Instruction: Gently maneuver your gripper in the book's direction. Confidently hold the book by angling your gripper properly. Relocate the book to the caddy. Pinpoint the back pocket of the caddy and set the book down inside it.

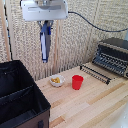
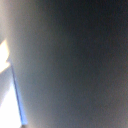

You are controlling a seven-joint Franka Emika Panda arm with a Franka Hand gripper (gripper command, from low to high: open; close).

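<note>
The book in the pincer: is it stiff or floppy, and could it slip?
Probably stiff: the book hangs straight below the pincer without bending. It may swing or slip, since only its top edge seems gripped. It looks thin, so likely light.

Surface materials. The table is pale wood, planked and smooth, with a satin sheen. The caddy is matt black cloth, softly creased. The toaster oven is dark metal with a dull gloss, and its rack is thin metal wire. The cup looks like smooth red plastic. The bowl is glossy white. The backdrop is a ribbed, woven-looking beige. The gripper housing is smooth white plastic, and the book shows a dark blue matt cover.
</note>
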